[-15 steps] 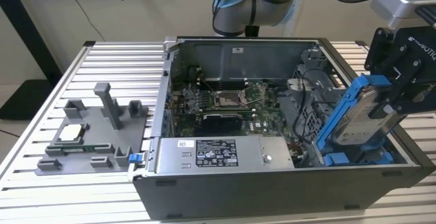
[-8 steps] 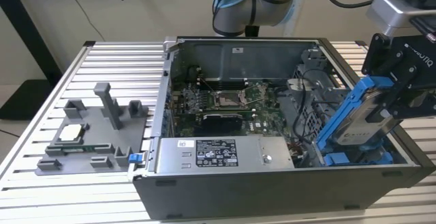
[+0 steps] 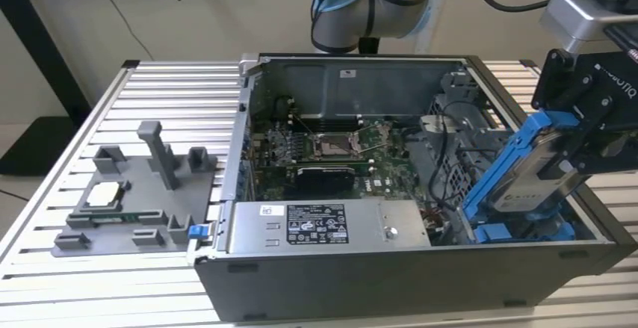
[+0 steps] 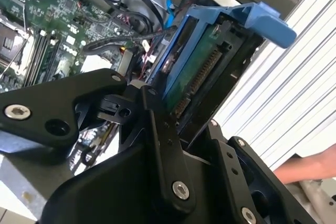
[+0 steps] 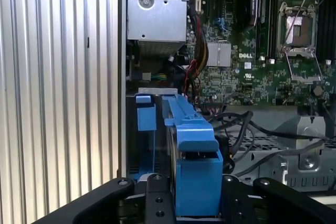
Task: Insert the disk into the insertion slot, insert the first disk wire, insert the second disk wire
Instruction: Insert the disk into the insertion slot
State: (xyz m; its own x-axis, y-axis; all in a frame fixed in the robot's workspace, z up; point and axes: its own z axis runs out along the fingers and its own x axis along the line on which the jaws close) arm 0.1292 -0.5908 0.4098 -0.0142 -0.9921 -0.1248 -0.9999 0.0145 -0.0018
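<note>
We have the pincer point(image 3: 573, 160) clamped on the disk point(image 3: 524, 182). Its long axis slants down and away from the fingers, lower end aimed at the insertion slot point(image 3: 510, 232) just beneath the pincer, not yet seated.

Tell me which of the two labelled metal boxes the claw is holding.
The blue-framed disk, tilted over the computer case and clamped in the claw. The power supply lies flat inside, untouched.

The disk point(image 5: 197, 148) in the end effector point(image 5: 192, 190), near the insertion slot point(image 5: 145, 121)
</note>
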